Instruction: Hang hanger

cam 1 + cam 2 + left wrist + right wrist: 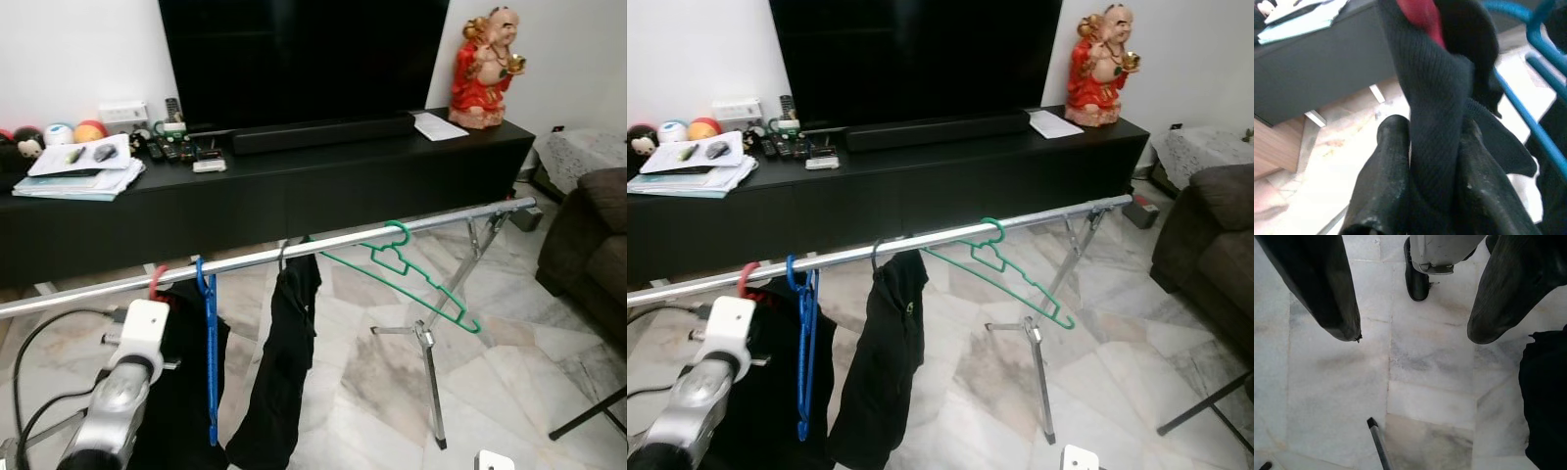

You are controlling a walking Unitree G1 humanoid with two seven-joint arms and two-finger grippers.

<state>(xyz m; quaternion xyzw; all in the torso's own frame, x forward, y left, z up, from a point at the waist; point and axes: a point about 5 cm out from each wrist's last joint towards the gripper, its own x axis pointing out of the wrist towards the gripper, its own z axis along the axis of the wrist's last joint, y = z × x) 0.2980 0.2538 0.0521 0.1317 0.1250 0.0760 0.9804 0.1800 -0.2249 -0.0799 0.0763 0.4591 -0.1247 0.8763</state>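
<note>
1. Left gripper [1422, 161]: the two black fingers are closed onto a fold of black garment [1437, 112], pinching the knit between them. The cloth hangs from a red hanger [157, 284] whose hook is already over the silver rail [294, 253], directly above the gripper.
2. Progress, as judged: the hanging appears nearly complete; what remains is to let go of the cloth and draw the arm back.
3. Just beside the gripper, further along the rail: a bare blue hanger [209, 343], a second black garment [284, 362], then a green hanger [411, 274], well apart.
4. Right gripper [1413, 303]: fingers spread wide, empty, pointing down at the floor.
5. Setting: pale marble floor [372, 372]; beyond the rail, a black cabinet [294, 186] bearing papers [78, 171], a television [304, 59] and a red figurine [485, 69]; a brown sofa [588, 245] lies far off.
</note>
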